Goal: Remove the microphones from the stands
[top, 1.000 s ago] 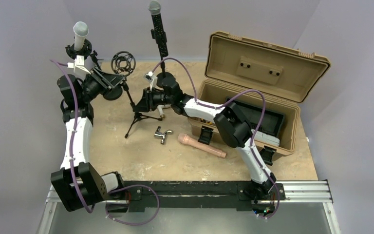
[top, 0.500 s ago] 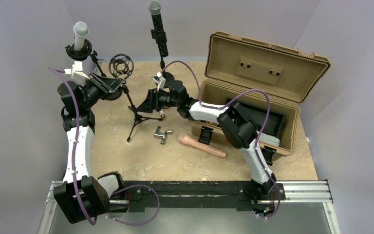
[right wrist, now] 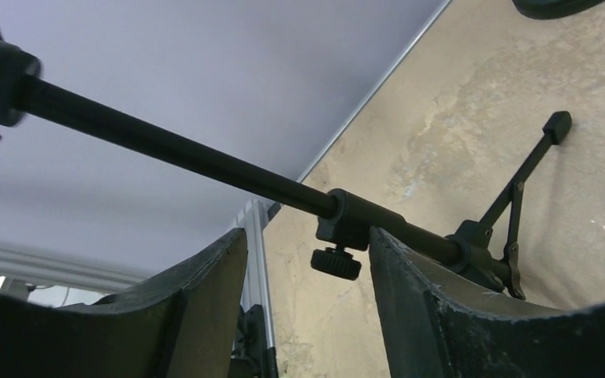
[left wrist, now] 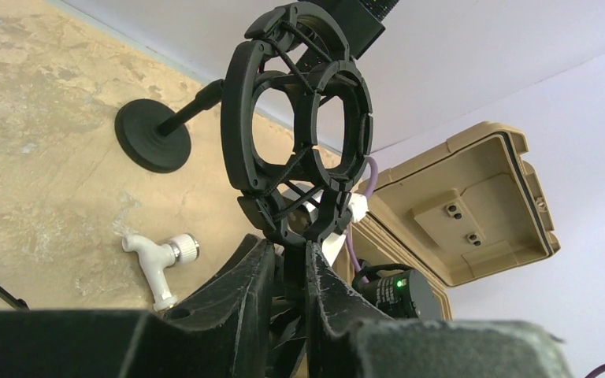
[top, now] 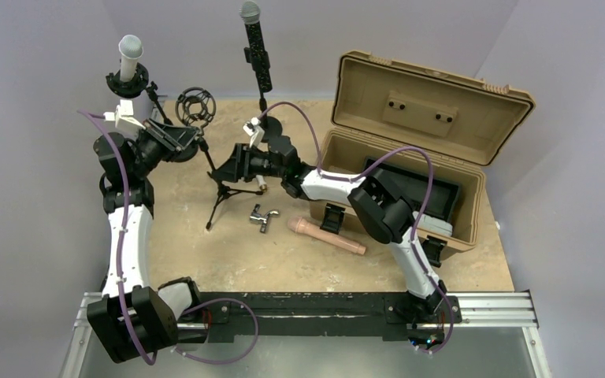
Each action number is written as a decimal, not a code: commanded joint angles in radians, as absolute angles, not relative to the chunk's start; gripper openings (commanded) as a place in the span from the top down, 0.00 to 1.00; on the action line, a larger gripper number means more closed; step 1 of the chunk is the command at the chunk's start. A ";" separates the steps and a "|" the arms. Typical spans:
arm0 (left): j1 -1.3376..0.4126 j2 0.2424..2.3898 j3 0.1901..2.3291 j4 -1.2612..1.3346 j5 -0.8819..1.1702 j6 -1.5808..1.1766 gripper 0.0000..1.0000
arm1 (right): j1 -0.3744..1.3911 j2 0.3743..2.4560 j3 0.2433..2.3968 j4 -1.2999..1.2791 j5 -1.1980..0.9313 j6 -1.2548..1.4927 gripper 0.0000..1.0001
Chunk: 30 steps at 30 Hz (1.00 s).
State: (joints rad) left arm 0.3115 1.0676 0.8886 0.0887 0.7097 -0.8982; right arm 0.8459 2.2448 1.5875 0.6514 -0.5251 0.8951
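A black tripod stand [top: 219,189] carries an empty ring-shaped shock mount [top: 195,105]. My left gripper [top: 194,141] is shut on the stem just below that mount; in the left wrist view the mount [left wrist: 295,118] rises above the closed fingers [left wrist: 327,295]. My right gripper [top: 225,168] is open around the tripod's pole; in the right wrist view the pole's collar and knob [right wrist: 345,236] sit between the spread fingers [right wrist: 410,291]. A black microphone [top: 256,47] stands on a round-base stand at the back. A silver-headed microphone [top: 129,57] sits in another mount at back left.
A pink microphone [top: 327,235] and a metal fitting [top: 261,217] lie on the table in front of the tripod. A white tap-shaped piece [left wrist: 161,256] lies by the tripod. An open tan case [top: 410,150] fills the right side. The round stand base [left wrist: 151,135] is behind.
My left arm has barely moved, with the shock mount's stem in its grip. My right gripper has opened wider around the tripod pole and is now closing.
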 commanded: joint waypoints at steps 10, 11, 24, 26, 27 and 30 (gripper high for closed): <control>0.302 1.055 0.871 0.049 0.684 -0.892 1.00 | 0.900 2.196 1.612 0.556 -0.376 0.809 0.59; 0.302 1.054 0.871 0.049 0.684 -0.892 1.00 | 0.905 2.197 1.618 0.547 -0.366 0.799 0.59; 0.301 1.042 0.876 0.024 0.671 -0.881 1.00 | 0.999 2.189 1.720 0.293 0.081 0.519 1.00; 0.301 1.043 0.878 0.018 0.667 -0.878 1.00 | 1.029 2.184 1.722 0.273 0.210 0.469 1.00; 0.300 1.043 0.879 0.016 0.665 -0.876 1.00 | 1.046 2.183 1.723 0.267 0.279 0.437 1.00; 0.301 1.041 0.879 0.010 0.660 -0.873 1.00 | 1.097 2.193 1.762 0.232 0.487 0.325 1.00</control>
